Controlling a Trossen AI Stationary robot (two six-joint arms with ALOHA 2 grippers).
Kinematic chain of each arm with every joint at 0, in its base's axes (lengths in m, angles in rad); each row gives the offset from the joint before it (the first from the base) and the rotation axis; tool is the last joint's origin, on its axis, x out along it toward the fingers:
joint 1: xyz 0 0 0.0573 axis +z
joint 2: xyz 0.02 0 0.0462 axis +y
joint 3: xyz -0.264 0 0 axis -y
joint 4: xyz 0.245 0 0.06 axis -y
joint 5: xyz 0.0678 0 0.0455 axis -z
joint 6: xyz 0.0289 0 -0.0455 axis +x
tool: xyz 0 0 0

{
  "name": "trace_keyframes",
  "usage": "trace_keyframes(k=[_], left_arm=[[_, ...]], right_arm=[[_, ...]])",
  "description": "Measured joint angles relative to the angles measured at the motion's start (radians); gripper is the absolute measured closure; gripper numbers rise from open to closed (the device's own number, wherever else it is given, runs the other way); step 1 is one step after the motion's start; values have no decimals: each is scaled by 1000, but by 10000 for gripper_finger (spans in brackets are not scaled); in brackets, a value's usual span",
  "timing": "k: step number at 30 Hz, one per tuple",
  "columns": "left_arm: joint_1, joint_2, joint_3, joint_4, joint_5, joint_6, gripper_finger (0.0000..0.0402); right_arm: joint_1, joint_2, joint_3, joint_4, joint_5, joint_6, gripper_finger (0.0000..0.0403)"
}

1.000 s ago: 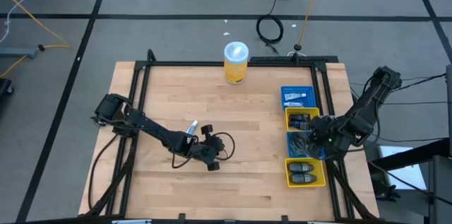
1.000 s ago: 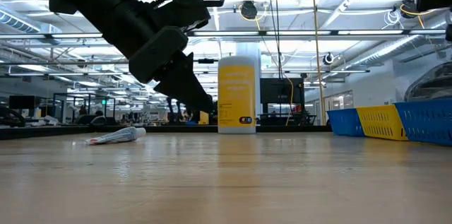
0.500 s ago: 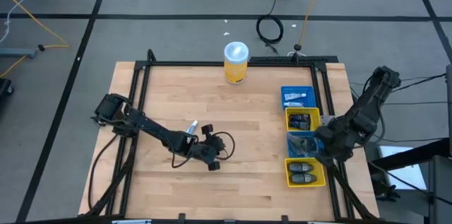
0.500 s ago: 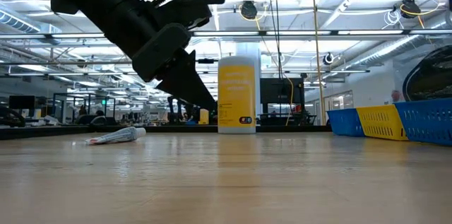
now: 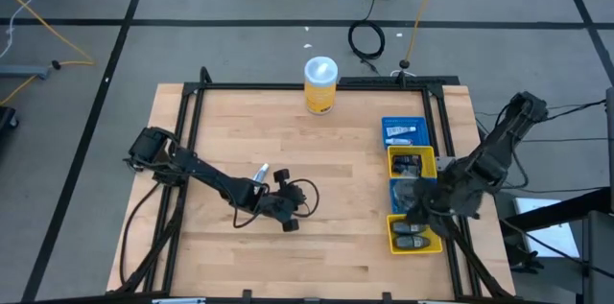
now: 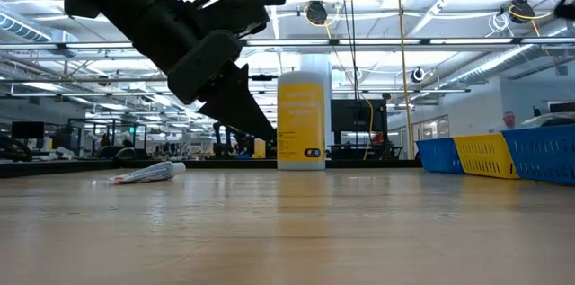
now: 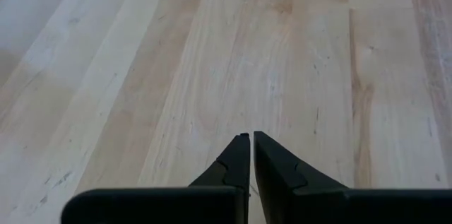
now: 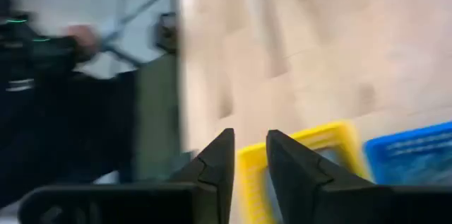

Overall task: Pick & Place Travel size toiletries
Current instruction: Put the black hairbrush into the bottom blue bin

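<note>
Travel size toiletries, sorted stock: held in a row of 4 small plastic bins along the right side of the light wooden table [image 5: 317,237]. Farthest bin, blue [image 5: 403,131], holds small white tubes with blue marks [image 5: 401,132]. Next bin, yellow [image 5: 409,162], holds dark items too small to make out. Third bin, blue [image 5: 407,192], is largely hidden under the right arm. Nearest bin, yellow [image 5: 413,236], holds 2 dark grey oblong pieces [image 5: 413,234].

Loose item: 1 small white-silver tube [image 5: 261,172] lying flat on the bare wood in the left half of the table, well apart from the bins; in the low view [image 6: 148,173] it rests on its side.

Left gripper [image 5: 289,224]: hangs above the table near the loose tube, not touching it. Fingers pressed together with nothing between them, seen in the left wrist view [image 7: 251,155] over bare planks.

Right gripper [image 5: 414,216]: over the boundary of the third and nearest bins. Fingers [image 8: 222,155] a narrow gap apart; no item seen between them.

Other: 1 tall yellow canister with white lid [image 5: 320,84], upright at the far edge of the table, middle.
</note>
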Motion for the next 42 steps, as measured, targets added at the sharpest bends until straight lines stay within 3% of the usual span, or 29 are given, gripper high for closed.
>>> trace_keyframes(k=[10,20,23,35,38,42], left_arm=[[5,0,0,0,0,4,378],[5,0,0,-1,0,3,378],[5,0,0,-1,0,3,378],[5,0,0,-2,0,-3,378],[5,0,0,-2,0,-3,378],[5,0,0,-2,0,-3,378]], right_arm=[[-251,211,-1,-237,3,-6,395],[-347,310,-1,-538,9,181,402],[-347,323,0,-542,2,170,402],[-347,402,0,-354,-154,-136,402],[-346,396,0,-352,-152,-127,402],[-346,343,0,-350,-67,-101,402]])
